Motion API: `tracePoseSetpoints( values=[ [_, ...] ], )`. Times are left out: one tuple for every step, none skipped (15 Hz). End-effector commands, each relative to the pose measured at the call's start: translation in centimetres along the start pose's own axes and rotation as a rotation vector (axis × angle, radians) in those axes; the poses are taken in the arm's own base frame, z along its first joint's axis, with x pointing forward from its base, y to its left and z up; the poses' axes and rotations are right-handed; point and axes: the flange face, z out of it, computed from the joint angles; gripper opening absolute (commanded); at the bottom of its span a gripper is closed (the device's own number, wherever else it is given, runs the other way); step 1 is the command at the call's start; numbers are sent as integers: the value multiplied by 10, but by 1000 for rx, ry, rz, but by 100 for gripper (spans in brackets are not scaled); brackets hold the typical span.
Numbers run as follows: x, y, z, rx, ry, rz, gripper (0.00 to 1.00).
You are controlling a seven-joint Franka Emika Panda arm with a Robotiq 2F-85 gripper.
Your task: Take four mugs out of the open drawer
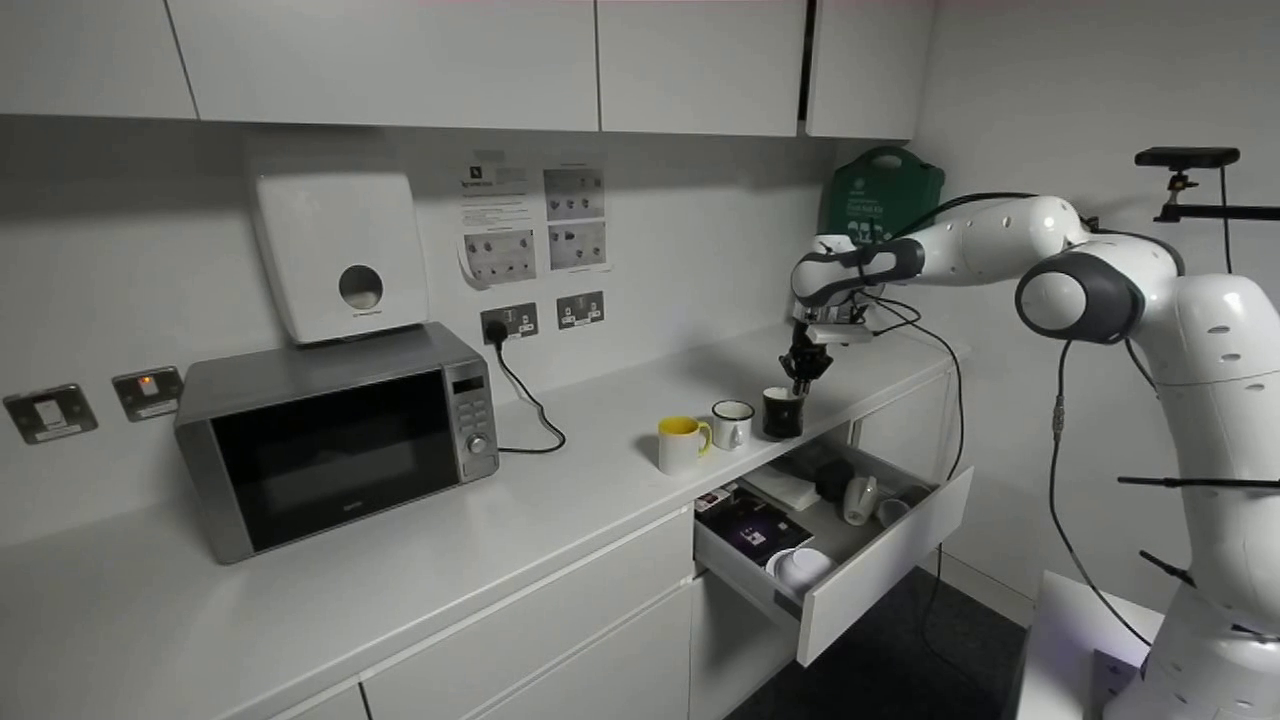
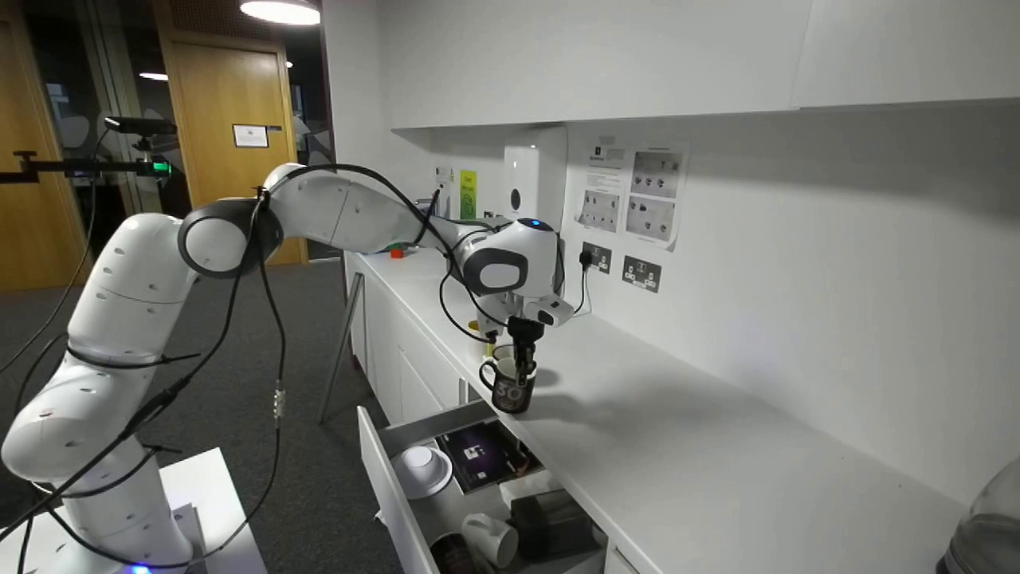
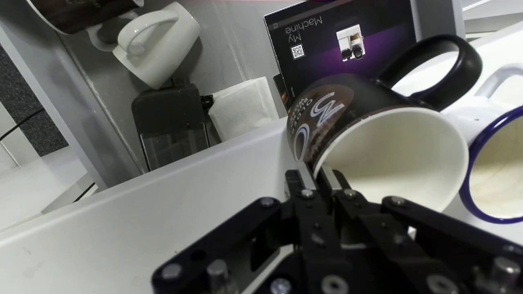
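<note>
In an exterior view, a yellow-lined mug [image 1: 678, 450], a dark-rimmed mug [image 1: 732, 432] and a dark mug [image 1: 780, 417] line up by the front edge of the worktop [image 1: 560, 500], near the open drawer [image 1: 885, 567]; the gripper [image 1: 801, 388] hangs over the dark mug, last in the row toward the worktop's far corner, so what it works on lies straight below it. In an exterior view, the dark mug's long axis looks about upright, its handle [image 2: 483, 375] turned out toward that front edge and its base close to it; whether the worktop bears its whole weight I cannot tell. In the wrist view the fingers [image 3: 306, 176] are pinched on the mug's wall, a finger inside the rim and its mate outside, well round from the handle; the dark-rimmed mug sits just beside, on the side away from the fingers, touching or nearly so. I judge the coming move to turn on that straddle: if the mug is to be left here, the fingers should part only slightly and rise along its axis, since a sideways pull could tip it over the front edge or knock its neighbour. A fourth mug would then have to come from the drawer, where a white mug [image 3: 171, 41] lies on its side by a brown mug [image 3: 77, 12] only partly in sight.
</note>
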Motion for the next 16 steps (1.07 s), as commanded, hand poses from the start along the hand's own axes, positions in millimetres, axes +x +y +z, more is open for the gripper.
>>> tracePoseSetpoints(
  values=[
    [13, 4, -15, 31, -6, -17, 2],
    [15, 4, -16, 30, -4, -17, 2],
    [17, 4, -17, 30, -3, -17, 2],
    [19, 4, -18, 29, -1, -17, 2],
    [22, 4, -19, 27, 3, -16, 2],
    [24, 4, -20, 26, 5, -16, 2],
    [26, 3, -21, 28, 6, -16, 2],
    [27, 3, -22, 28, 11, -16, 2],
    [30, 2, -23, 29, 19, -17, 2],
    [32, 2, -23, 29, 26, -18, 2],
    [34, 1, -23, 30, 31, -19, 2],
    [36, 0, -23, 32, 37, -20, 2],
    [38, -1, -23, 33, 41, -22, 2],
    [40, -2, -22, 33, 45, -23, 2],
    [41, -3, -21, 33, 48, -24, 2],
    [43, -4, -20, 32, 52, -25, 2]
  ],
)
